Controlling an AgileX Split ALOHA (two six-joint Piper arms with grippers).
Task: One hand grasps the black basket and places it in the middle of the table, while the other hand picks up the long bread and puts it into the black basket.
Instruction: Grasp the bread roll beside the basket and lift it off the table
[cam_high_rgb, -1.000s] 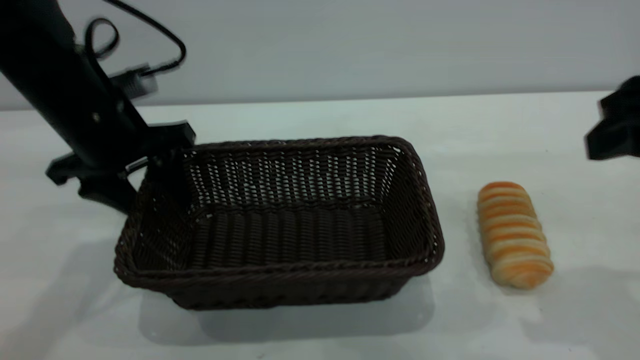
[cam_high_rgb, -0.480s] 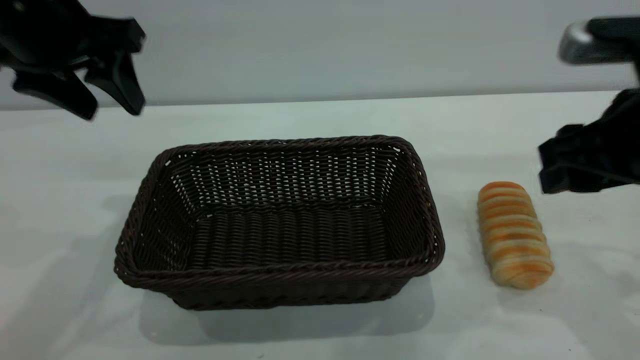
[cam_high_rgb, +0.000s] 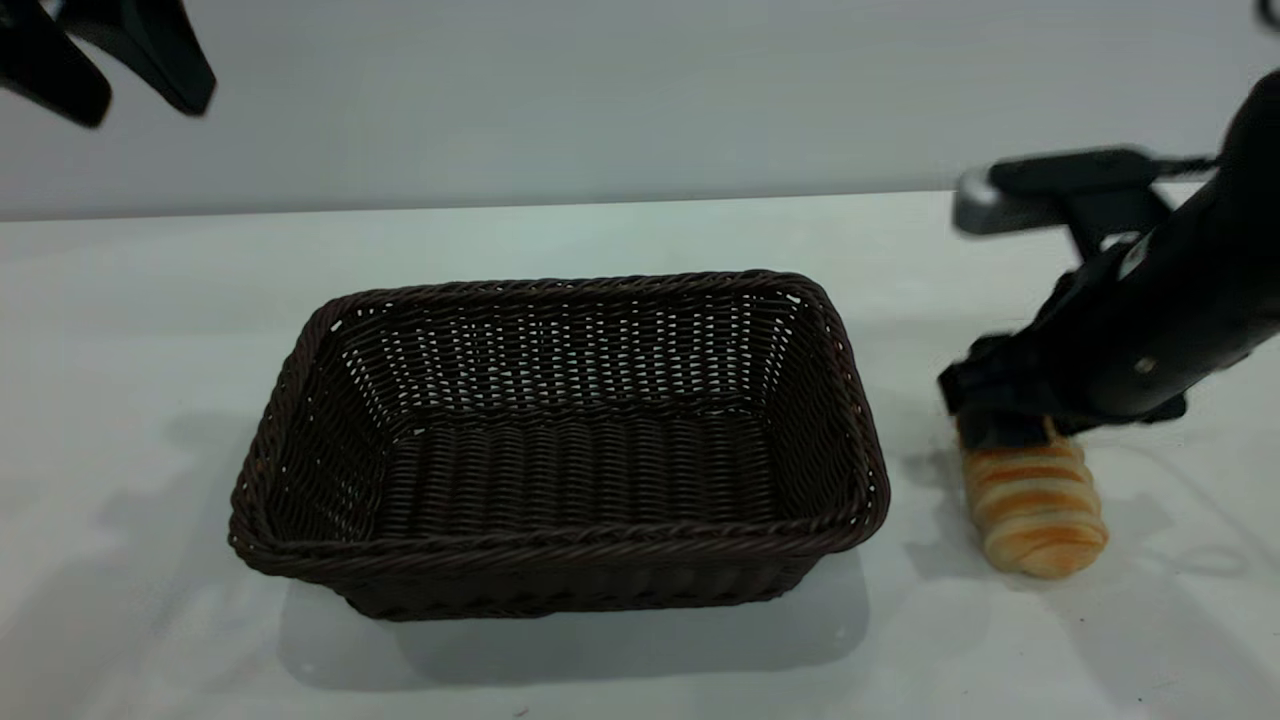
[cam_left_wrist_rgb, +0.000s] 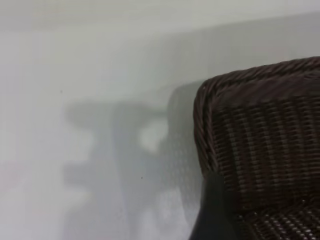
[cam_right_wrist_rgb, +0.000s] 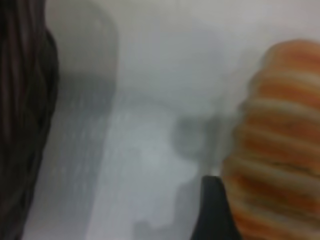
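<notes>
Take the black basket (cam_high_rgb: 560, 440) as your landmark: it sits empty on the table (cam_high_rgb: 600, 230), near the middle. The long bread (cam_high_rgb: 1035, 505) lies on the table just off the basket's right side, apart from the rim, its long axis running front to back, roughly parallel to that short side wall. Your right gripper (cam_high_rgb: 1000, 415) is down over the bread's middle, so the near half extends from it toward the camera; it is plainly the nearer arm. Whether its fingers straddle or already pinch the loaf you cannot tell: the exterior view hides the tips behind the arm, and the right wrist view shows only one dark finger (cam_right_wrist_rgb: 215, 210) close against the bread's flank. Your left gripper (cam_high_rgb: 110, 65) hangs high, well off the basket's far-left corner, fingers parted and holding nothing. My read: the grasp comes near the loaf's middle, so expect the loaf to stay roughly level when lifted.
</notes>
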